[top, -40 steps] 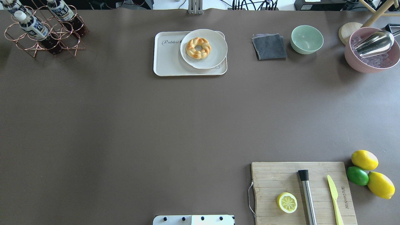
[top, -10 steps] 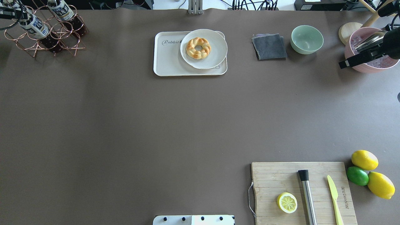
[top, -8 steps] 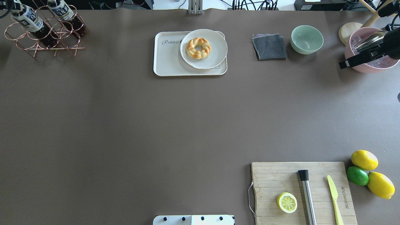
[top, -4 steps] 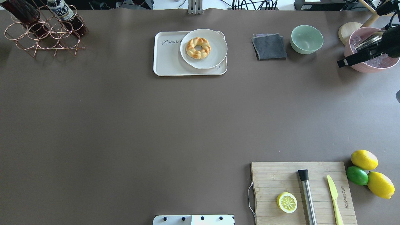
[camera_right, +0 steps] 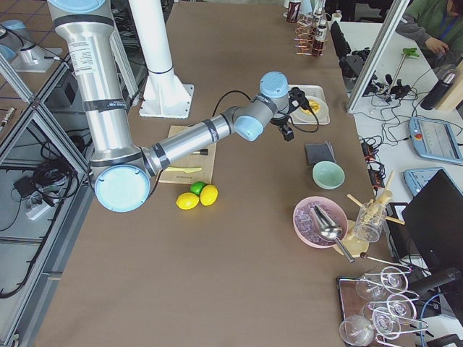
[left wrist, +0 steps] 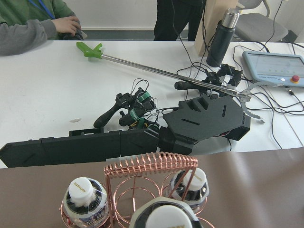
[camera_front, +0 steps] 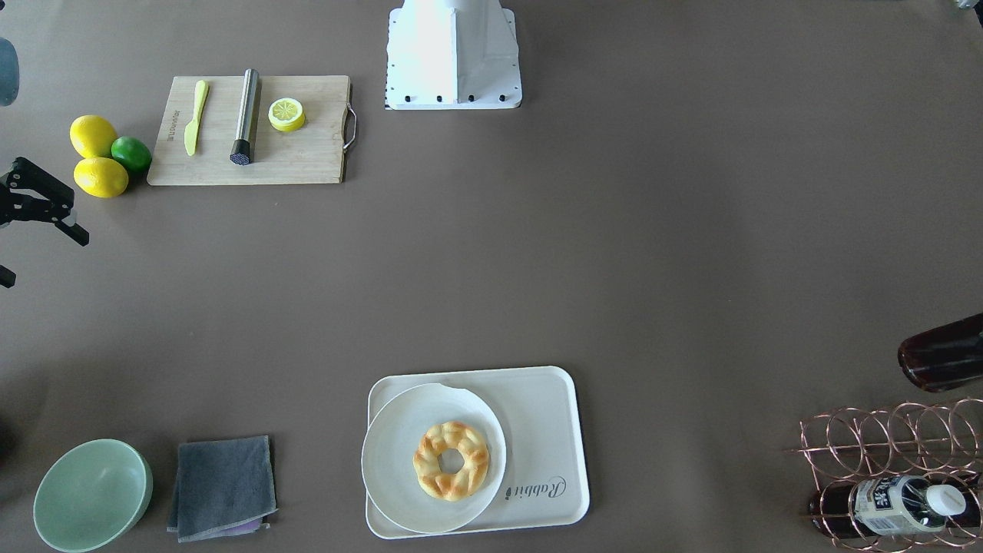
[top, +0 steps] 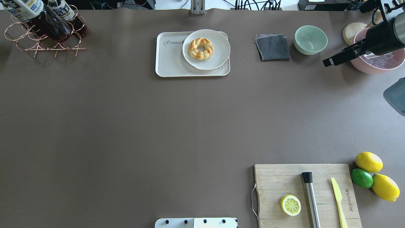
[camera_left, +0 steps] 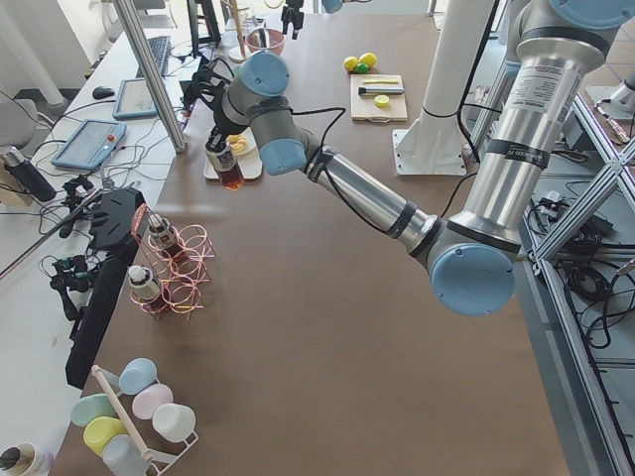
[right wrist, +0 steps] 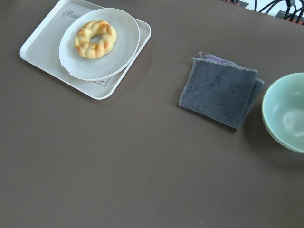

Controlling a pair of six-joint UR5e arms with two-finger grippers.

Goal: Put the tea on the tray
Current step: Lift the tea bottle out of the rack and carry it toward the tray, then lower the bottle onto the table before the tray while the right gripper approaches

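Shows tea (camera_left: pixel 228 171) upright just under left gripper (camera_left: pixel 212 146), up above wire rack (camera_left: pixel 185 274), well apart from tray (top: pixel 171 63). Shows left jaws closed on tea. Shows right gripper (top: pixel 329 61) jaws spread, empty, beside pink bowl (top: pixel 376 68).

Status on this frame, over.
Tea aloft at left tool, out of rack; jaws closed on it. Right tool open, empty. Tray part-covered by plate; Rabbit side free.
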